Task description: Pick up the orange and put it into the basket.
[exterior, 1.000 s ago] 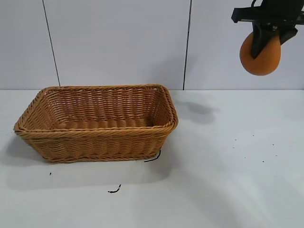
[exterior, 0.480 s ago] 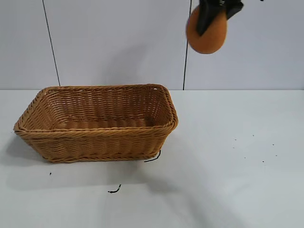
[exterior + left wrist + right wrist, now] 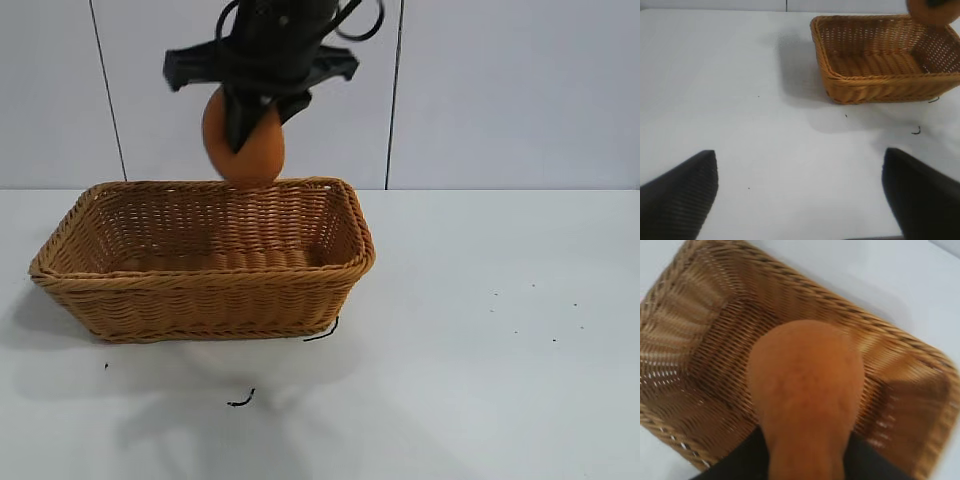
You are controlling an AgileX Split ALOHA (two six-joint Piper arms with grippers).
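The tan woven basket point(image 3: 205, 285) stands on the white table at the left of the exterior view. My right gripper point(image 3: 247, 115) is shut on the orange point(image 3: 250, 150) and holds it in the air above the basket's far rim. In the right wrist view the orange point(image 3: 805, 385) hangs between the black fingers point(image 3: 740, 460) over the basket's inside point(image 3: 705, 340). My left gripper point(image 3: 800, 195) is open and empty, far from the basket point(image 3: 880, 65); the orange point(image 3: 935, 11) shows at that view's edge.
Two small dark scraps lie on the table, one at the basket's front corner point(image 3: 322, 331) and one in front of it point(image 3: 241, 399). A white panelled wall stands behind the table.
My right gripper has carried the orange leftward from the far right of the exterior view to above the basket, and a little lower.
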